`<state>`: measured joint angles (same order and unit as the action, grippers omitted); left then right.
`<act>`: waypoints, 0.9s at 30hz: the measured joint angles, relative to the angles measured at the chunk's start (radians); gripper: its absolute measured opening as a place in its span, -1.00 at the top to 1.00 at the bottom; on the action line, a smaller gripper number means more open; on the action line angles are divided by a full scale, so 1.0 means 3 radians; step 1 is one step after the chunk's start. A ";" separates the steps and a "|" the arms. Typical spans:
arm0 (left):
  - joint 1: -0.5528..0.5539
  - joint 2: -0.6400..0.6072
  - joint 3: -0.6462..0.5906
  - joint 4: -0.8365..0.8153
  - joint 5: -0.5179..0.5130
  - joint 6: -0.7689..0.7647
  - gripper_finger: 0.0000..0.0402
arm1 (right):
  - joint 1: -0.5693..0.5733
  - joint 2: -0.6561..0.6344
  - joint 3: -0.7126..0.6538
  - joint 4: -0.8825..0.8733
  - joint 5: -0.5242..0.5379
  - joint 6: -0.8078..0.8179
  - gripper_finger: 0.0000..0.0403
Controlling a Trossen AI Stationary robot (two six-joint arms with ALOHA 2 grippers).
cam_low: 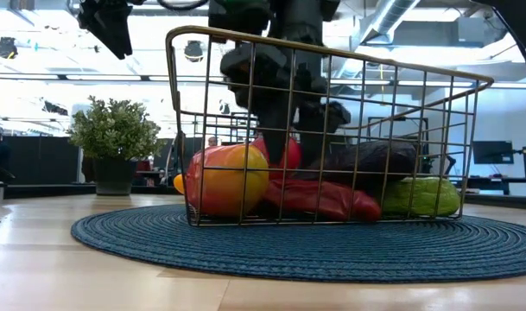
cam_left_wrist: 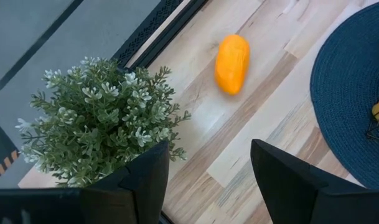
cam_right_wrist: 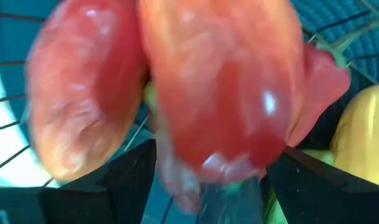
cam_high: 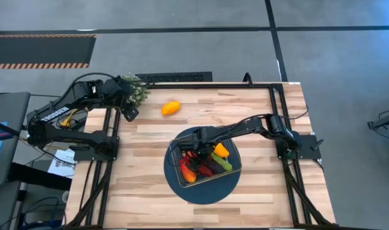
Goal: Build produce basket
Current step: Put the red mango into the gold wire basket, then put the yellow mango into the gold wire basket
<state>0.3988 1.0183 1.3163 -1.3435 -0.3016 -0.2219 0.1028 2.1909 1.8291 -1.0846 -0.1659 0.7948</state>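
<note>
A wire basket (cam_low: 332, 130) sits on a blue mat (cam_low: 314, 246), holding red, yellow, purple and green produce (cam_low: 319, 197). A potted plant (cam_low: 114, 138) stands well apart on the surface (cam_low: 90, 276).

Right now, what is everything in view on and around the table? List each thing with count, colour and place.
Basket: one, thin wire, on the mat, mid-table.
Mat: one, dark blue, round, under the basket.
Produce in the basket: several, red, orange, yellow, green, dark purple; exact count unclear.
Loose pepper: one, orange, on bare table toward the far edge, outside the basket.
Potted plant: one, green, far left corner.
Table: one, light wood.
Right gripper: inside the basket, a red pepper between its fingers.
Left gripper: open, hovering beside the plant.
</note>
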 joint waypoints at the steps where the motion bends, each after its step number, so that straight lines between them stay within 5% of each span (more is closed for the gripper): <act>1: 0.0000 0.0000 0.0000 0.0001 0.0000 -0.0004 -0.06 | 0.0000 -0.0006 0.0037 -0.0047 -0.0031 -0.0001 -0.55; 14: 0.0001 0.0059 0.0000 0.0040 -0.0001 0.0051 -0.06 | -0.0013 -0.0012 0.1007 -0.1250 -0.0125 -0.0202 -0.54; 22: 0.0000 0.0314 0.0001 0.0076 0.0000 0.0223 -0.06 | -0.0210 -0.0076 0.1440 -0.1618 0.0306 -0.0452 -0.51; 27: 0.0000 0.0409 0.0001 0.0189 0.0000 0.0350 -0.06 | -0.0418 -0.0249 0.1451 -0.1620 0.0518 -0.0593 -0.27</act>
<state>0.3990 1.1411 1.3165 -1.2868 -0.3014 -0.1171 -0.0225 2.1161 2.2645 -1.5705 -0.0104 0.6168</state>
